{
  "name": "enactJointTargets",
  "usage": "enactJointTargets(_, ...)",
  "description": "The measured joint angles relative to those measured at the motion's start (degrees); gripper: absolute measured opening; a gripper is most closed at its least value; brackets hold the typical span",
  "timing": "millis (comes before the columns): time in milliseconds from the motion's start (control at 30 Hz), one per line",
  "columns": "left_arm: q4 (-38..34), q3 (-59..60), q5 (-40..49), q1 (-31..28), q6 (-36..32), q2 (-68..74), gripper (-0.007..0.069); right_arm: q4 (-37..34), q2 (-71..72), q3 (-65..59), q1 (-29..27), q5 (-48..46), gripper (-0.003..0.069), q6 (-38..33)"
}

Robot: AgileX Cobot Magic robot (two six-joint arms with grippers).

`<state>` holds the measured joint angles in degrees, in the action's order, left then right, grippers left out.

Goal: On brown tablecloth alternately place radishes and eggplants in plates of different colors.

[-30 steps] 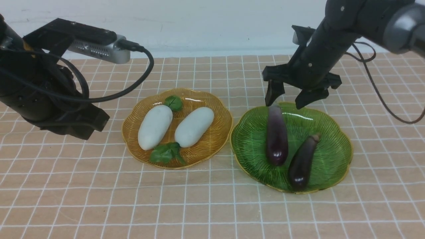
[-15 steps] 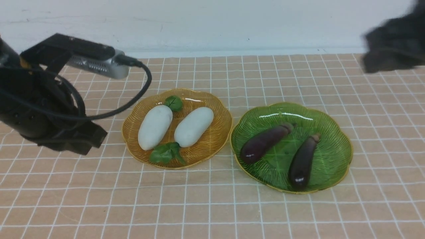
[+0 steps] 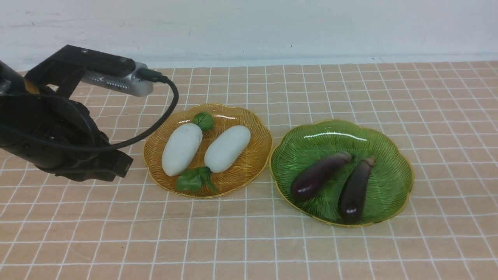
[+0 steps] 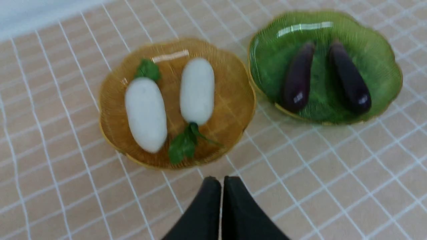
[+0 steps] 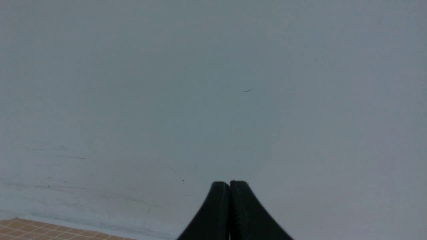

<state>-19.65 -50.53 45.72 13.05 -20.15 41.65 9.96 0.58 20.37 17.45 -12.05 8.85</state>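
Observation:
Two white radishes (image 3: 181, 149) (image 3: 227, 148) lie side by side in the amber plate (image 3: 256, 128) on the brown tablecloth (image 3: 249, 249). Two dark purple eggplants (image 3: 319, 175) (image 3: 355, 189) lie in the green plate (image 3: 393, 155) to its right. The left wrist view shows the radishes (image 4: 145, 113) (image 4: 197, 90), the eggplants (image 4: 298, 81) (image 4: 350, 81) and both plates (image 4: 110, 100) (image 4: 383, 60). My left gripper (image 4: 222, 181) is shut and empty, hovering left of the amber plate. My right gripper (image 5: 229, 185) is shut, empty, facing the wall, and out of the front view.
A pale wall (image 3: 249, 27) rises behind the far edge of the cloth. The left arm (image 3: 50, 132) with its wrist camera (image 3: 116, 77) and cable hangs over the cloth's left side.
The left eggplant has turned and now lies diagonally in the green plate. The right arm pulled up and away out of the front view, shutting. The left arm shifted slightly.

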Motion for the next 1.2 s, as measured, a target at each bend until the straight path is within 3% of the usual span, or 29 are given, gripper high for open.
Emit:
enactJointTargets(200,-7.17,13.17,-19.56,0.00,0.16,-19.62,-0.0003,0.37,0.00,0.00,0.00,-0.05,-0.0015,0.00)
enactJointTargets(467,-9.19,16.91,-21.62,0.00,-1.13,-30.02,-0.0003,0.44,0.00,0.00,0.00,-0.05,-0.0015,-0.07)
enactJointTargets(733,0.25,26.05,-25.16,-0.81,-1.10,-31.09,-0.0003,0.55,0.00,0.00,0.00,-0.05,-0.0015,-0.12)
enactJointTargets(1000,24.74,48.93,-31.10,-12.10,26.07,-41.68,-0.0003,0.55,0.00,0.00,0.00,-0.05,-0.0015,-0.17)
enactJointTargets(1100,25.53,52.03,-29.56,-13.07,26.04,-42.25,-0.0003,0.55,0.00,0.00,0.00,-0.05,-0.0015,-0.17)
enactJointTargets(1200,22.21,52.14,-25.56,-13.07,20.15,-42.36,-0.0003,0.55,0.00,0.00,0.00,-0.05,-0.0015,-0.17)
